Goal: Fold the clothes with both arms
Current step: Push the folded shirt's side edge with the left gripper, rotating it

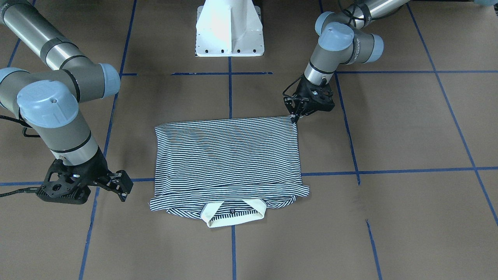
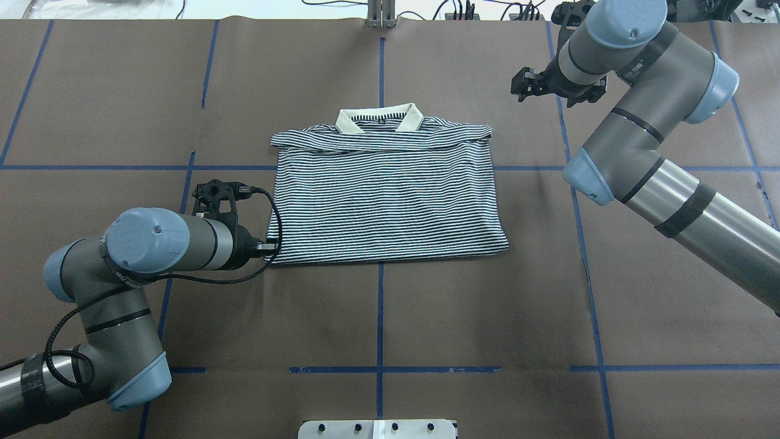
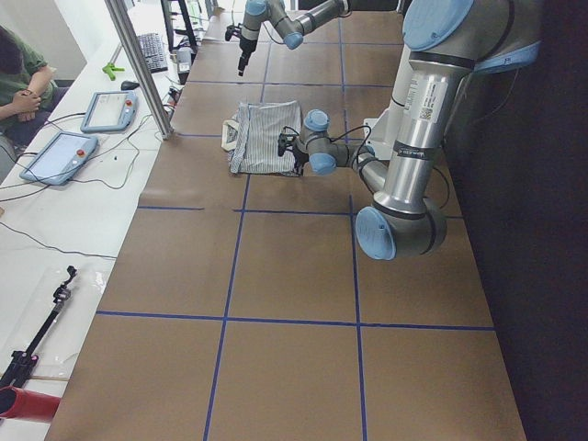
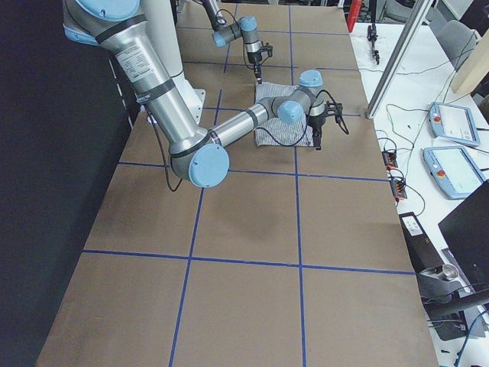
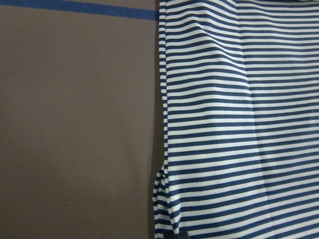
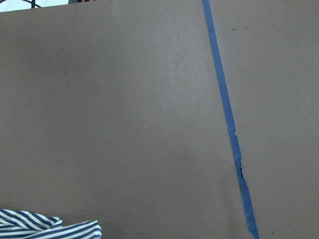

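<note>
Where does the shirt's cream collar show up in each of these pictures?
Front-facing: collar at bottom centre, on the shirt's lower edge.
Overhead: top centre, on the shirt's upper edge.
Exterior left: small cream patch at the shirt's left edge.
Exterior right: cannot make it out.
Left wrist: not in it, only stripes.
Right wrist: not in it, only a striped corner.
Shared landmark: the blue tape line meeting the collar's middle.

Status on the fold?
Left gripper at polo shirt corner, grip unclear. Right gripper, jaws open, empty, off to the side. Shirt folded flat, collar exposed. Nothing in the way.
</note>
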### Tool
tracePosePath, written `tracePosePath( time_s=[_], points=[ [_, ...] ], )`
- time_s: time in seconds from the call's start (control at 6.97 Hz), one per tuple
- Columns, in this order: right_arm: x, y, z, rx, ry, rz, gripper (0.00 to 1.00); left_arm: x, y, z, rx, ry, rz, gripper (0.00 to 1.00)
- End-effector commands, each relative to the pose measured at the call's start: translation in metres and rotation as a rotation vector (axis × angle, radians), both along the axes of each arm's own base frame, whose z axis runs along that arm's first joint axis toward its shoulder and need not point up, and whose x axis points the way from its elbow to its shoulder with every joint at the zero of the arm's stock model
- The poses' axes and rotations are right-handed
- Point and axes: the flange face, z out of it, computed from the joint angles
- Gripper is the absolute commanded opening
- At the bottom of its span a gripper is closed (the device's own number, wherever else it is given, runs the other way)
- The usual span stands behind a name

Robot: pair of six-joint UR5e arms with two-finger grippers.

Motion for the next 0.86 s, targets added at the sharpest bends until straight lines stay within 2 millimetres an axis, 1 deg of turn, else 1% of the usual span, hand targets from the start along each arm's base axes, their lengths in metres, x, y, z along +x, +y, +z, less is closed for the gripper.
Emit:
tracePosePath(
  time_s=[0.0,0.14,0.29,0.43,0.57,0.72],
  points=[
    [-0.001,0.0,0.0,0.001,0.001,0.001,1.0,-0.021,-0.031,0.008,0.116,-0.061,0.019,0.0],
    [-0.001,0.0,0.001,-0.001,0.002,0.002,1.0,-0.042,-0.069,0.032,0.145,-0.129,-0.005,0.0],
    [-0.001,0.0,0.002,-0.003,0.003,0.002,1.0,-0.064,-0.112,0.044,0.178,-0.178,-0.034,0.0],
    [-0.002,0.001,0.003,-0.003,0.005,0.002,1.0,-0.078,-0.164,0.044,0.204,-0.221,-0.068,0.0],
    [-0.002,0.001,0.003,-0.004,0.006,0.002,1.0,-0.083,-0.214,0.045,0.186,-0.254,-0.119,0.0],
    [-0.002,0.001,0.003,-0.004,0.004,0.003,1.0,-0.073,-0.264,0.031,0.215,-0.303,-0.181,0.0]
  ],
)
